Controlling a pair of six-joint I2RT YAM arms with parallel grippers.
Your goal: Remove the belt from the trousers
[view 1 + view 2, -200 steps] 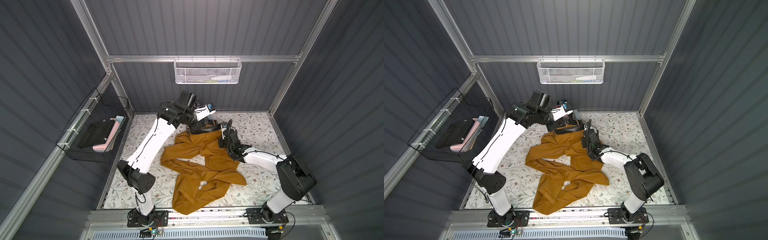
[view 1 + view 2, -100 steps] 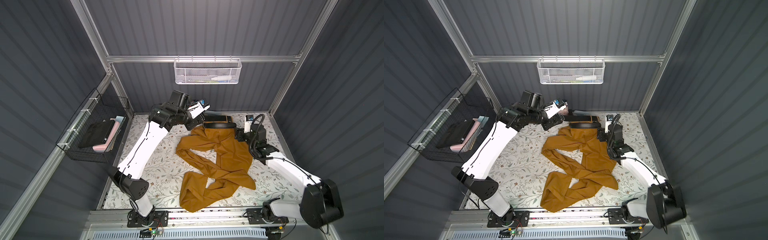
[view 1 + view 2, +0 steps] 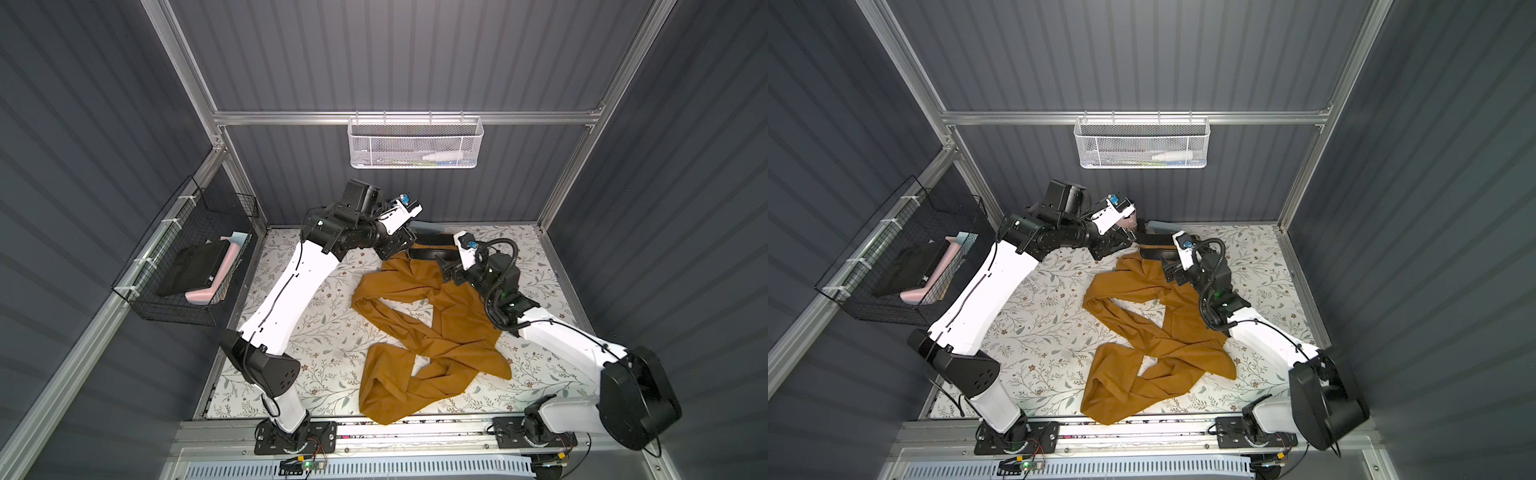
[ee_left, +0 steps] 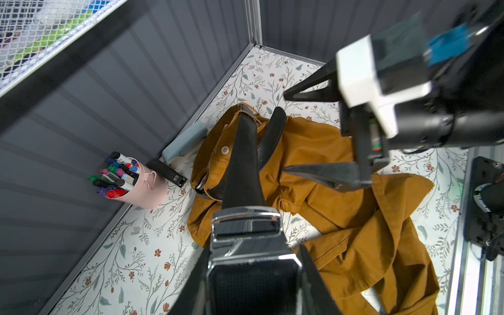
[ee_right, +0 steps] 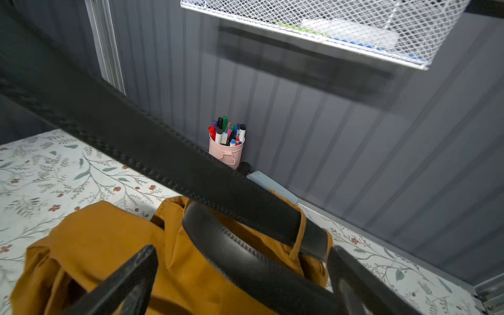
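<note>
Two grippers, close together at upper centre in both top views. Left gripper (image 4: 253, 253), low in its wrist view: clamped on the buckle (image 4: 245, 234), belt (image 4: 242, 163) running straight up-frame into the trousers (image 4: 327, 152). Right gripper (image 5: 242, 251): jaws wide apart, still short of the belt, gripping nothing. Long axis left to right in the top views, buckle end leftward. Probably threaded through more loops; too hidden to count. Calls for a pull along that axis, toward the left gripper.
</note>
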